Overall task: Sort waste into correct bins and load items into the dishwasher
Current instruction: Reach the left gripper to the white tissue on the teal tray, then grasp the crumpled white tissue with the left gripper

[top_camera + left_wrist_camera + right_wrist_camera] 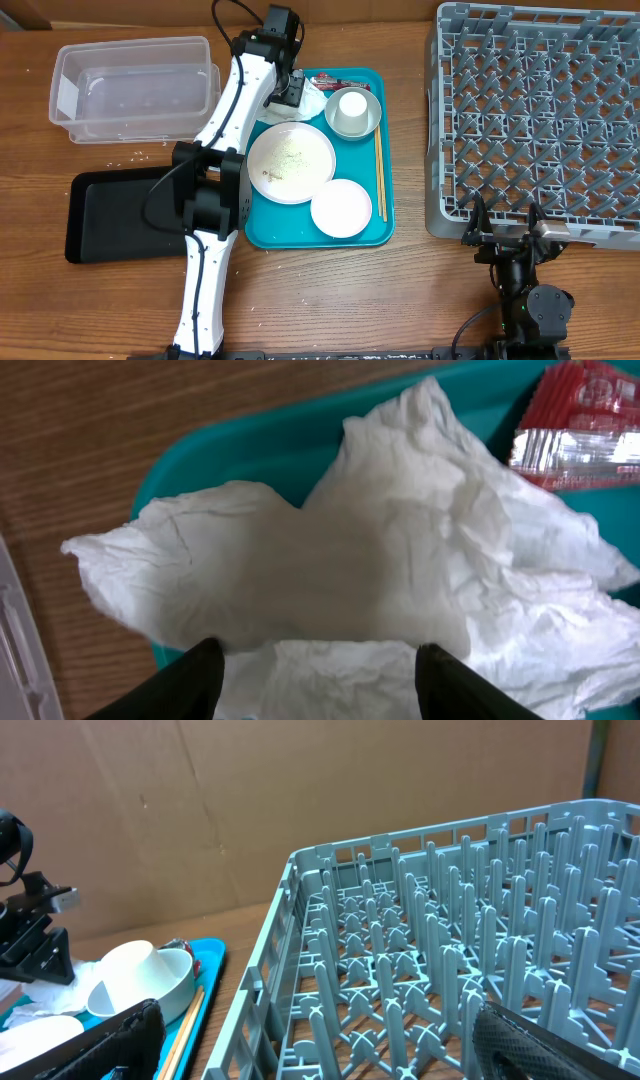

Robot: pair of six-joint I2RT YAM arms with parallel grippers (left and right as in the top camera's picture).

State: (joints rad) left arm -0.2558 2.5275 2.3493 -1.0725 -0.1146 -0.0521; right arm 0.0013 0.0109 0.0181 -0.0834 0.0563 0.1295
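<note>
Crumpled white paper napkin (380, 560): lies in the far-left corner of the teal plastic tray (240, 450), one tip overhanging the rim. Small red wrapper (585, 415) just beside it, along the tray's far edge.

Left pincer (291, 93) sits low over the napkin, fingers (200, 680) astride its near fold. Cannot tell whether they pinch it yet. Judgement: soft, top-lying waste is the easy first pick.

Room: grey bowl (368, 120) holding small white cup (351, 105) stands near, to the right. Large round white plate (290, 163), flecked with rice, lies just toward the tray's near edge, so a straight lift looks safest. Clear rectangular plastic tub (135, 85) at the table's far-left corner and shallow black rectangular tray (110, 215) by the left edge both look open, with nothing between.

Right pincer (506, 215) spread wide, empty, at the near edge of the grey pegged plastic dish rack (540, 120), well apart
</note>
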